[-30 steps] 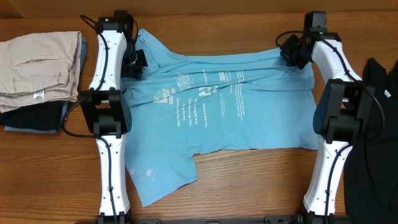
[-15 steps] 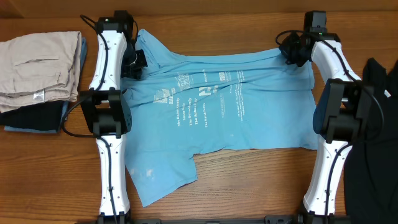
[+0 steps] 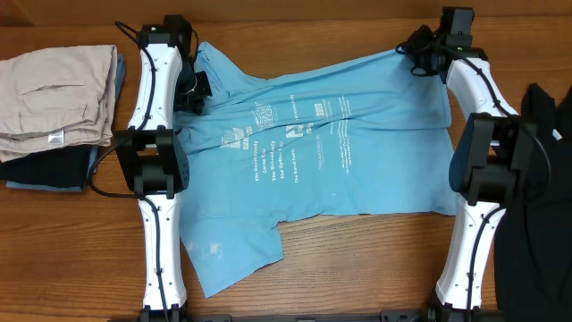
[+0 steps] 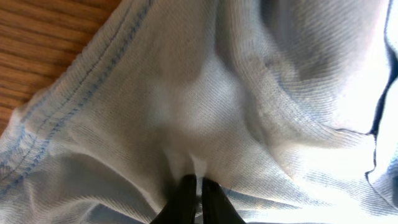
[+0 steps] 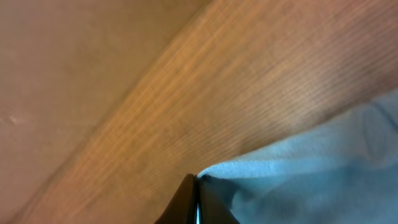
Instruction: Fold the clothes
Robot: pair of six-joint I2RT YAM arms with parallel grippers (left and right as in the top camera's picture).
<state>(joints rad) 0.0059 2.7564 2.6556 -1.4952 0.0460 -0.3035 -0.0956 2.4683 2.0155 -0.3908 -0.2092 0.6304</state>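
The clothes, a light blue T-shirt point(image 3: 313, 152) with white lettering, lie spread across the middle of the table. My left gripper point(image 3: 192, 88) is at the shirt's far left corner. In the left wrist view its fingertips point(image 4: 198, 186) are shut on a bunched fold of the shirt fabric point(image 4: 249, 93). My right gripper point(image 3: 417, 49) is at the far right corner. It is shut on the shirt's edge point(image 5: 298, 180), which it holds pinched above the wooden table point(image 5: 124, 74). The fabric rises in a taut ridge toward that corner.
A folded beige garment point(image 3: 54, 103) lies on a dark blue one point(image 3: 49, 177) at the left edge. A black garment point(image 3: 545, 179) lies at the right edge. Both arms stand along the shirt's two sides.
The right gripper has shut on the shirt's far right corner and drawn it toward the back of the table, stretching that edge. The left gripper has not moved.
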